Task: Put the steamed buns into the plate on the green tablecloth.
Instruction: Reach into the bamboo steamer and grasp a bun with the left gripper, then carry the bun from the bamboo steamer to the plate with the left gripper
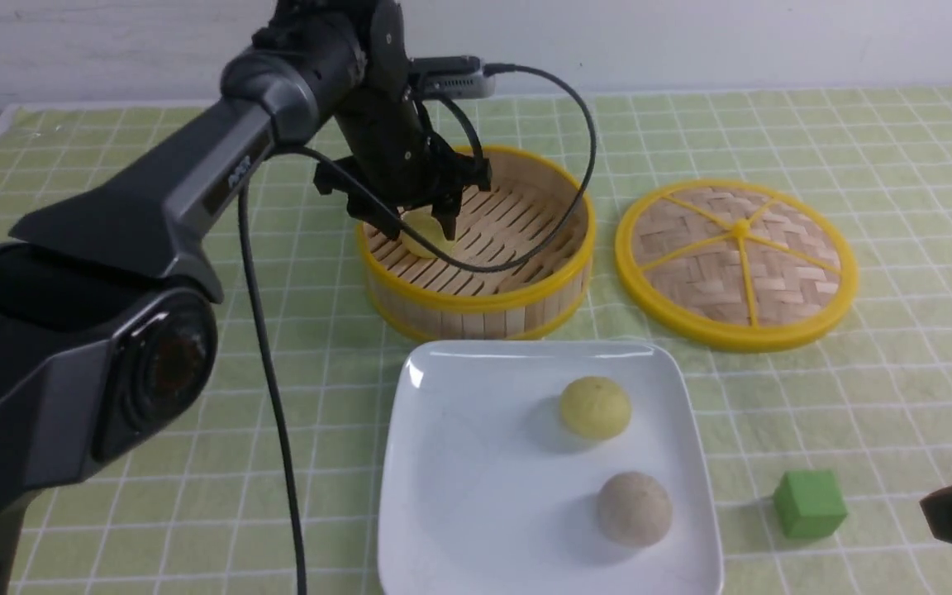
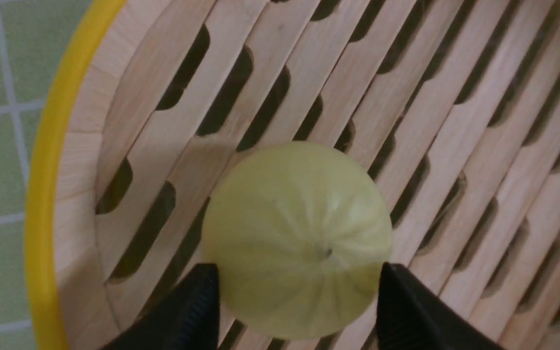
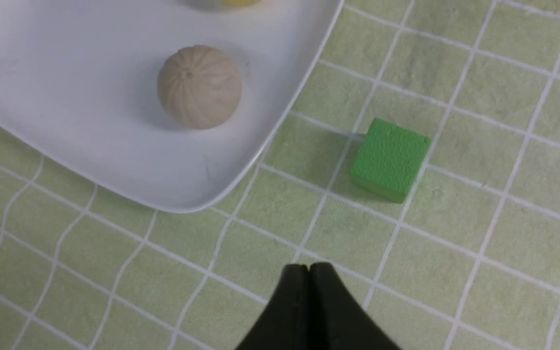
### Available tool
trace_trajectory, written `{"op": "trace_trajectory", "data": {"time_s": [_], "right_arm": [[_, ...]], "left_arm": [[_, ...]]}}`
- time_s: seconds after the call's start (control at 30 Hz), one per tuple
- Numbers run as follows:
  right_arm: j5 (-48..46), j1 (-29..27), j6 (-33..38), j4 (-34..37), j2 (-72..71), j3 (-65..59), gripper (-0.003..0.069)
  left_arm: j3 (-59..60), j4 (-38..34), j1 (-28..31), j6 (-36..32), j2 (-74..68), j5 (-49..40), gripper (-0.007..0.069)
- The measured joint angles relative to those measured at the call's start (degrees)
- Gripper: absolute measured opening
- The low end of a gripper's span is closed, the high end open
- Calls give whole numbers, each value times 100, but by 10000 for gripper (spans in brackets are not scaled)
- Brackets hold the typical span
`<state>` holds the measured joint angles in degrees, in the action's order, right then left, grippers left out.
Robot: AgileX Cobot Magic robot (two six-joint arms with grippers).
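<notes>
**Last bun bracketed, two already on the plate**

Left gripper is spread wide, one jaw on either side of the last bun. I can't tell if the pads touch it yet. The bun sits on the slats of the steamer, close to its left wall and directly under the tool (it's round, so no axis to line up). I reckon the lift must clear the yellow rim before any sideways move.

The plate lies just in front of the steamer, toward me. Its left half is bare; a yellow bun and a grey bun take the right half.

Right gripper is pinched together and empty, over the green tablecloth near the green cube, so left is the nearer arm. The lid sits right of the steamer, off the path.
</notes>
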<state>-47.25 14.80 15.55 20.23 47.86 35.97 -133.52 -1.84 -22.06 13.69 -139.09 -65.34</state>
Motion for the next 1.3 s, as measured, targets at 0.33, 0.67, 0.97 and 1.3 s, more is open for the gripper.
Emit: {"op": "trace_trajectory", "data": {"time_s": [0.33,0.67,0.97,1.3], "right_arm": [[25,0,0,0,0,-5,5],[25,0,0,0,0,-5,14],[20,0,0,0,0,-5,18],[-682,0,0,-21,-38,191,25]], "left_arm": [[-922,106,0,-15,504,-559,23],[246,-16,-39,-558,3167,-559,23],[4616,-401,-944,-519,4066,-166,34],[5949,-486,-1578,-371,3274,1728,193]]}}
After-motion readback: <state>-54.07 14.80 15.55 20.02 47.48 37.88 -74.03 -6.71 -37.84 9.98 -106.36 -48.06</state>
